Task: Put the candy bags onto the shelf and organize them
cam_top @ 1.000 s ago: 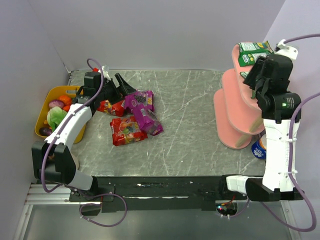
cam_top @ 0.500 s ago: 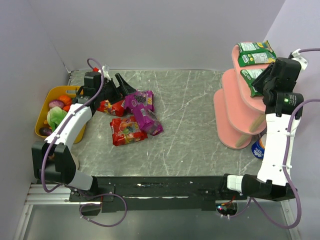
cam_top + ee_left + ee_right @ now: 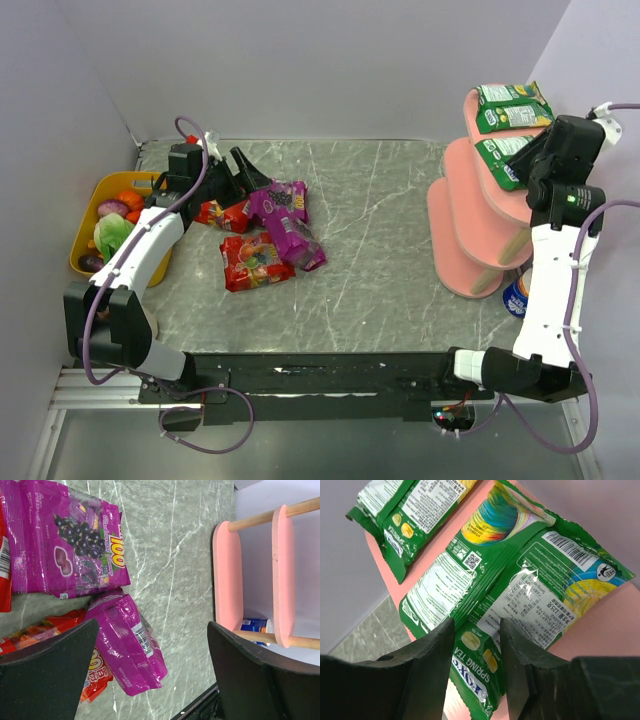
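The green candy bags (image 3: 510, 595) lie on the shelf's (image 3: 480, 215) top board at the desk's (image 3: 380, 230) far right corner, the right gripper (image 3: 476, 645) above them with jaws slightly parted and empty; next, I judge, the right gripper must pinch the near green bag to adjust it.

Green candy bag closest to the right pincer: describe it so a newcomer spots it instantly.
Look to the tall pink three-tier shelf at the right edge of the table; two green candy bags lie on its top board. The nearer green bag is the one you want. Unlike the far green bag at the board's back end, it lies right in front of the right pincer.
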